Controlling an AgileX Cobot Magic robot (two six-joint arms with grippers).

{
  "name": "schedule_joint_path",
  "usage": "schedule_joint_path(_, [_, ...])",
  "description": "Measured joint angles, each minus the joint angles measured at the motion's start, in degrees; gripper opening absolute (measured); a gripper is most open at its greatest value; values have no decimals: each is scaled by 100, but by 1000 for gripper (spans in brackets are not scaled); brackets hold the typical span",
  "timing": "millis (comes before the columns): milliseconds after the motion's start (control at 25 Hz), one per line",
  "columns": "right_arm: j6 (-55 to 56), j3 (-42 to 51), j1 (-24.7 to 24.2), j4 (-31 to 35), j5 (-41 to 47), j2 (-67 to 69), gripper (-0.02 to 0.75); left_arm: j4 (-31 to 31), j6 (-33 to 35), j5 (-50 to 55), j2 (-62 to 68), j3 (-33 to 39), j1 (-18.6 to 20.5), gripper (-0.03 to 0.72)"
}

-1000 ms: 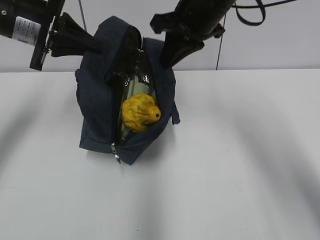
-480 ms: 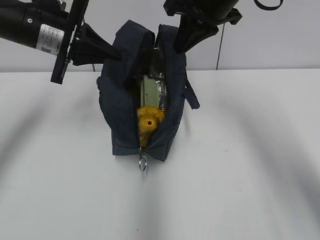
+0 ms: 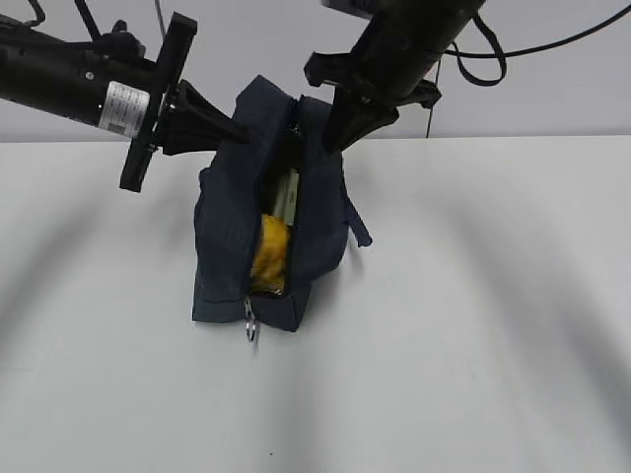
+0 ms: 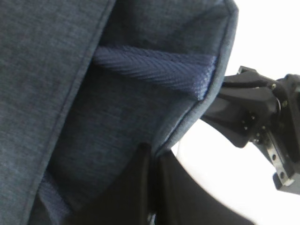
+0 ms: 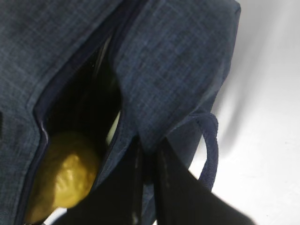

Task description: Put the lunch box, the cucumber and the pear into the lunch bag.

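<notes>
a: why do we hold the lunch bag (image 3: 271,222) up by both top edges?

b: so the mouth stays parted. the pear (image 3: 269,248) sits in the opening toward 6 o'clock, the lunch box (image 3: 288,193) just behind it; we can't see the cucumber.

a: and our arms?

b: the left gripper (image 3: 237,130) reaches in from 10 o'clock, the right gripper (image 3: 333,138) slants down from 1 o'clock, both pinched tight on the fabric rim.

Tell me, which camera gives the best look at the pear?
The right wrist view: the pear fills the lower part of the lunch bag's opening. The exterior view shows only a yellow sliver in the gap. The left wrist view shows bag fabric but no pear.
</notes>
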Motion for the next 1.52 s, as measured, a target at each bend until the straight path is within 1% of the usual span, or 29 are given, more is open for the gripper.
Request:
schedule_joint_path(120, [-7, -5, 0, 66, -13, 16, 6, -25, 5, -41, 19, 0, 86, 4])
schedule_joint_path(400, [-21, -5, 0, 101, -229, 20, 6, -243, 59, -130, 19, 0, 516, 4])
schedule_joint_path(600, [-83, -5, 0, 318, -402, 42, 21, -285, 83, -150, 21, 0, 562, 4])
schedule_joint_path(680, [-142, -5, 0, 344, -416, 46, 57, -285, 88, -159, 21, 0, 562, 4])
schedule_joint_path(720, [-155, -5, 0, 359, -416, 46, 94, -292, 88, -165, 21, 0, 562, 4])
schedule_joint_path(840, [-177, -5, 0, 393, -417, 46, 270, -316, 186, -176, 21, 0, 562, 15])
schedule_joint_path(920, [-203, -5, 0, 393, -395, 46, 398, -324, 217, -176, 21, 0, 562, 52])
schedule_joint_path(960, [-248, -14, 0, 393, -366, 46, 434, -331, 238, -176, 21, 0, 562, 80])
schedule_joint_path(1040, [-359, -28, 0, 382, -261, 46, 479, -369, 256, -170, 21, 0, 562, 167])
schedule_joint_path(1160, [-427, -41, 0, 255, -184, -65, 497, -437, 304, -152, 15, 0, 619, 301])
schedule_joint_path(1200, [-434, -48, 0, 189, -170, -143, 500, -443, 342, -152, 2, 0, 654, 333])
schedule_joint_path(1280, [-441, -53, 0, 56, -98, -298, 503, -443, 400, -141, -56, 0, 746, 363])
schedule_joint_path(1400, [-449, -62, 23, -108, -42, -556, 502, -339, 480, -54, -241, 0, 922, 378])
schedule_joint_path(1520, [-449, -62, 158, -374, -30, -866, 502, 137, 493, 32, -527, 0, 1066, 382])
